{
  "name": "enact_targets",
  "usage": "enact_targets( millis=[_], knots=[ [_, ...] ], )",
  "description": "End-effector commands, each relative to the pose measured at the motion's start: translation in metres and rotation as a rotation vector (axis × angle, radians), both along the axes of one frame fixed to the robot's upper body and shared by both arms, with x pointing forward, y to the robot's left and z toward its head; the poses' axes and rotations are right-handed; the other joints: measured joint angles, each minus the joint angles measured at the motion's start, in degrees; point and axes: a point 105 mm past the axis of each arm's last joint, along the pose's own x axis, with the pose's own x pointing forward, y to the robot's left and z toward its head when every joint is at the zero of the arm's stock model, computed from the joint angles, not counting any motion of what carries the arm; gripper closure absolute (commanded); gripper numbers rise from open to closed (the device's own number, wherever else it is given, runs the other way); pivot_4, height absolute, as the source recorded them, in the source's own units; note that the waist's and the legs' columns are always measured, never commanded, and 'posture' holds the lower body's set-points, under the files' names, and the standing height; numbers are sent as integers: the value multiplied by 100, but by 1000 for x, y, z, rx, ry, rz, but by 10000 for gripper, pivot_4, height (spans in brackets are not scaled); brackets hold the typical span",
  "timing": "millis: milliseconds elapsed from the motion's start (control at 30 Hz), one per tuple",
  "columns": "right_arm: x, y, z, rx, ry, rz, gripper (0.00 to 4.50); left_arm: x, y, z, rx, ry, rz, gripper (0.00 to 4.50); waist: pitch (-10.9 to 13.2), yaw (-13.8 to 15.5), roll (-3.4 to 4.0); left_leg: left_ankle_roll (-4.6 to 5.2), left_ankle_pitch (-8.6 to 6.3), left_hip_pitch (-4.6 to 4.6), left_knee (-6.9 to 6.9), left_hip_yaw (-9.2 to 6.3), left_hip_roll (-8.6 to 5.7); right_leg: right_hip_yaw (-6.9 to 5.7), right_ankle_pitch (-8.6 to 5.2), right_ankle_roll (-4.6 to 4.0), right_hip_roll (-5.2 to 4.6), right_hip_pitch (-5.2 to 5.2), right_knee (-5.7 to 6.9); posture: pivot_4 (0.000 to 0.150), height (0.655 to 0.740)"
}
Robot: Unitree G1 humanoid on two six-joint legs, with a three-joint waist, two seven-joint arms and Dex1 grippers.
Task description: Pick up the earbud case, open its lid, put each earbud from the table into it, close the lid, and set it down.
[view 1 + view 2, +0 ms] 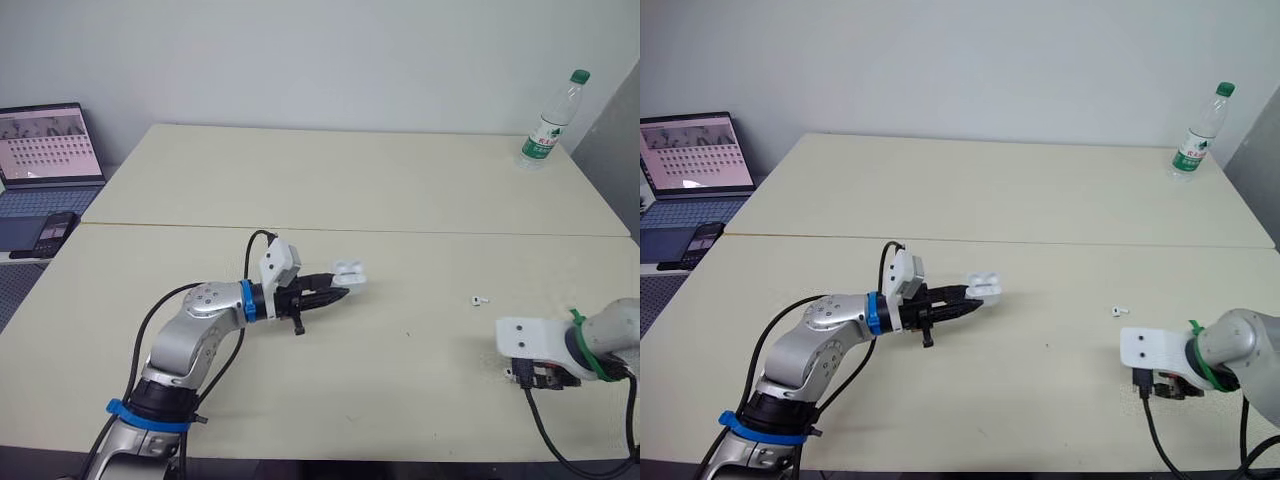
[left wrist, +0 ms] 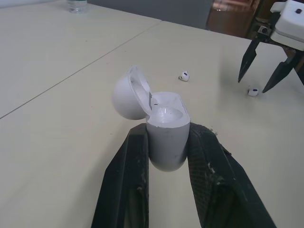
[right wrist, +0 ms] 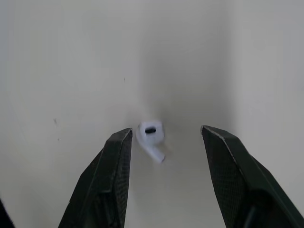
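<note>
My left gripper (image 1: 338,291) is shut on the white earbud case (image 2: 166,137) and holds it just above the table's middle. Its lid (image 2: 127,93) stands open, hinged back to one side. One white earbud (image 1: 480,299) lies on the table to the right of the case. A second earbud (image 3: 151,137) lies on the table between the open fingers of my right gripper (image 3: 166,132), which points down over it near the front right (image 1: 537,378). Neither finger touches it. In the left wrist view both earbuds (image 2: 184,76) (image 2: 253,91) and the right gripper (image 2: 252,85) appear beyond the case.
A plastic water bottle (image 1: 548,122) stands at the far right corner of the table. A laptop (image 1: 45,150) and a phone (image 1: 55,232) sit on a side surface to the left. A seam (image 1: 400,232) runs across the cream tabletop.
</note>
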Motion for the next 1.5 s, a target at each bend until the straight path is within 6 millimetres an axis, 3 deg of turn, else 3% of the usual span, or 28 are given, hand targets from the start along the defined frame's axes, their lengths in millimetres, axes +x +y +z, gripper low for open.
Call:
enact_targets(
  millis=[33, 800, 1433, 1500],
  knots=[
    [-1, 1, -1, -52, 10, 63, 21355, -1, -3, 14, -18, -57, -10, 37405, 1, 2, 1, 0, 0, -2, 2, 0, 0, -1, 1, -1, -1, 0, -1, 1500, 7362],
    [5, -8, -6, -105, 129, 68, 21355, -2, -1, 12, -26, -51, 19, 37405, 1, 7, 3, 0, -1, -7, 24, 0, 1, -1, 7, -7, -2, 1, 4, 1500, 7362],
    [11, -8, -9, -116, 130, 75, 21355, -2, 2, 12, -24, -54, 32, 37405, 1, 6, 3, 0, -1, -6, 28, -1, 1, -1, 8, -8, -2, 3, 8, 1500, 7362],
    [10, -7, -9, -114, 131, 79, 25070, -2, 2, 12, -24, -54, 32, 37405, 1, 6, 3, 0, -1, -6, 28, -1, 1, -1, 8, -7, -2, 3, 8, 1500, 7362]
  ],
)
